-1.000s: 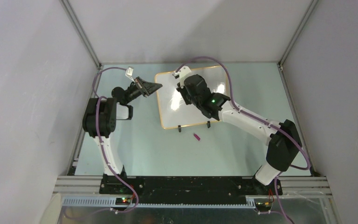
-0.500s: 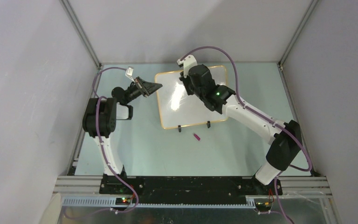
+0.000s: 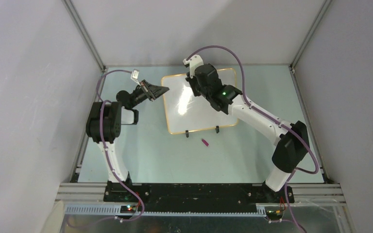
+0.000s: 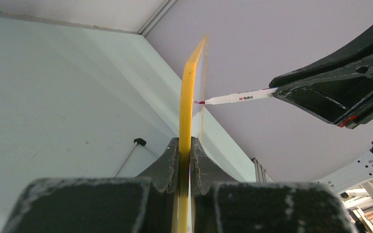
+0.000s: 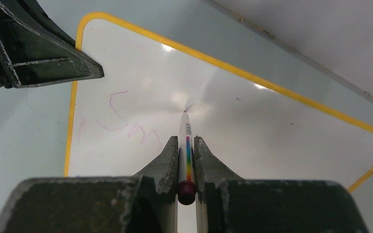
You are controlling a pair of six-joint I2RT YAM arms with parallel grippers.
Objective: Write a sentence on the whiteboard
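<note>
Right claw [image 5: 186, 141] shifted; wrist view shows scribbles [image 5: 118, 112]

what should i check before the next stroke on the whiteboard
1. left end effector clamped on the whiteboard edge: ok
2. right end effector shut on the marker: ok
3. marker tip meets its reflection on the whiteboard: ok
4. blank whiteboard to the right of the pink strokes: ok
5. pink strokes readable: not ok, faint
</note>
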